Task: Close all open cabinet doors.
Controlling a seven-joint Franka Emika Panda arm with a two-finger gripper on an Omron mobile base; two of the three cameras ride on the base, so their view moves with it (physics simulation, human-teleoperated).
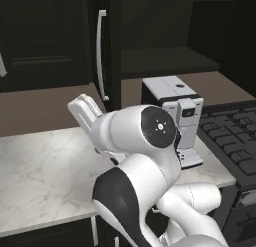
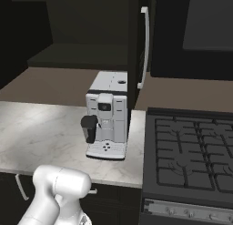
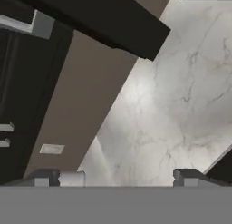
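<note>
A: Gripper (image 3: 118, 177) fingertips are seen spread wide apart at the bottom of the hand view, nothing held, above the marble desk (image 3: 181, 96).

B: And the left base view?

A: An open cabinet door (image 1: 104, 46) is seen edge-on at upper centre, close to the gripper. An approach is judged under way; a push on it is called for.

B: Right base view?

A: The door sits top centre, above and to the right of the coffee machine (image 2: 108, 115).
</note>
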